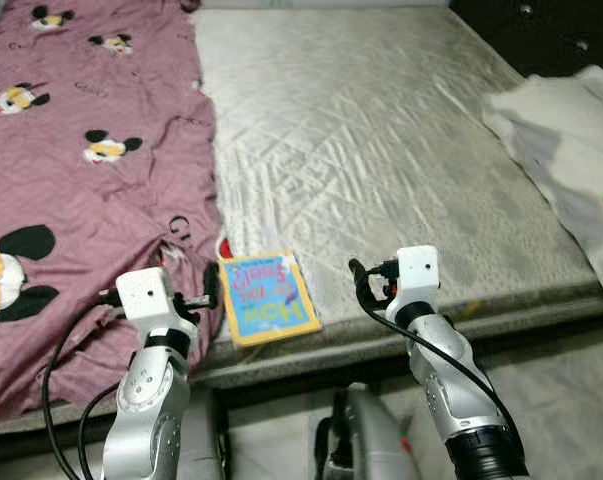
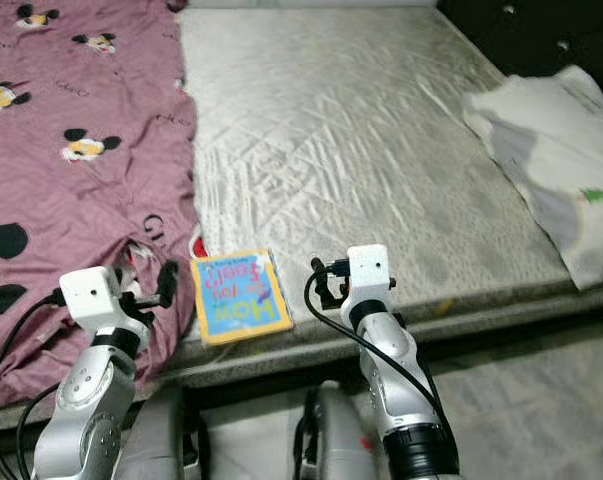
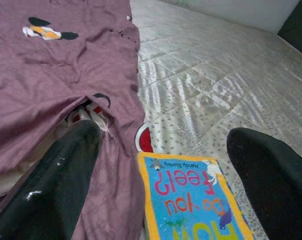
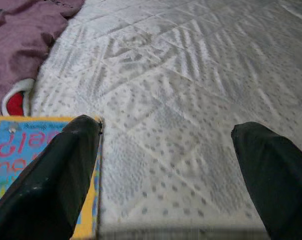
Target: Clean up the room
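A children's book (image 1: 267,297) with a blue cover and yellow border lies flat near the front edge of the bare mattress (image 1: 381,140). A mauve blanket (image 1: 81,180) with cartoon mouse prints covers the bed's left part. My left gripper (image 3: 166,170) is open, hovering at the blanket's edge just left of the book (image 3: 191,200). My right gripper (image 4: 166,170) is open over the mattress, just right of the book (image 4: 20,150). A red and white item (image 3: 143,139) peeks from under the blanket beside the book.
A white cloth (image 1: 571,150) lies crumpled on the bed's right side, hanging over the edge. The mattress's front edge (image 1: 461,325) runs just before my arms, with pale floor (image 1: 571,390) below. A dark area lies beyond the bed's far right corner.
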You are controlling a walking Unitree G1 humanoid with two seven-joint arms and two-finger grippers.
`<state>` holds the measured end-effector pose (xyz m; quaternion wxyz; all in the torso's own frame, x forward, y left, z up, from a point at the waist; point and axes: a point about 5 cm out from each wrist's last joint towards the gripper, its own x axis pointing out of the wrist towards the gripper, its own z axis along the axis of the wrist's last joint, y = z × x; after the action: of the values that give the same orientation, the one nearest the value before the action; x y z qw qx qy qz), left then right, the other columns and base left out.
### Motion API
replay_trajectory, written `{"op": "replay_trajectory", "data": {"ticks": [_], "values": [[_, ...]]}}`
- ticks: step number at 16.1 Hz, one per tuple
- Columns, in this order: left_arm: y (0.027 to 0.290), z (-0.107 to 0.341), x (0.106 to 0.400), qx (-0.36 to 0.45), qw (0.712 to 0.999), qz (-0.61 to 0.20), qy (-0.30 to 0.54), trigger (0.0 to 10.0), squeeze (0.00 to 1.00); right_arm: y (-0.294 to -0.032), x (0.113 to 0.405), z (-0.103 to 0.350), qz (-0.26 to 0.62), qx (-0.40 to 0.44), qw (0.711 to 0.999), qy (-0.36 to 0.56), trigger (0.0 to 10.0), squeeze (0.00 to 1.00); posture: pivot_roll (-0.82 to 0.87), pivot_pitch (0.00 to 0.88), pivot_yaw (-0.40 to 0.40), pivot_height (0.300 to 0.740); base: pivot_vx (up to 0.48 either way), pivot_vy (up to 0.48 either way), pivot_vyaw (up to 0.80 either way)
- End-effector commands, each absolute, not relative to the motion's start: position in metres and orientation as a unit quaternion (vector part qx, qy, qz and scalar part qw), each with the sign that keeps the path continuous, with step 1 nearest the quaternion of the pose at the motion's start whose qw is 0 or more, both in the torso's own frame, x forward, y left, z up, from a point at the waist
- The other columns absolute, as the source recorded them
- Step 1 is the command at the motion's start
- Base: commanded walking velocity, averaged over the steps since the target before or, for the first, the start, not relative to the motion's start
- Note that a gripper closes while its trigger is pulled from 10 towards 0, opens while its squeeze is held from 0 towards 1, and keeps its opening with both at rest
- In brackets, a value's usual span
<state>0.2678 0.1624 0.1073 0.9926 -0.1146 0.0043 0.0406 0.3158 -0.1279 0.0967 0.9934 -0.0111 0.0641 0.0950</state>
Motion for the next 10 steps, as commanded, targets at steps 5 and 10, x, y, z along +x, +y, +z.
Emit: {"op": "replay_trajectory", "data": {"ticks": [5,10], "values": [[0.177,0.108,0.276,-0.128,0.989,0.074,0.008,10.0,0.00,-0.129,0.314,0.093,0.099,-0.019,0.993,0.069,10.0,0.00,-0.05,0.207,-0.065,0.591,0.000,0.000,0.00],[0.176,0.109,0.279,-0.130,0.988,0.079,0.007,10.0,0.00,-0.129,0.315,0.093,0.100,-0.021,0.992,0.067,10.0,0.00,-0.05,0.201,-0.066,0.571,0.000,0.000,0.00]]}}
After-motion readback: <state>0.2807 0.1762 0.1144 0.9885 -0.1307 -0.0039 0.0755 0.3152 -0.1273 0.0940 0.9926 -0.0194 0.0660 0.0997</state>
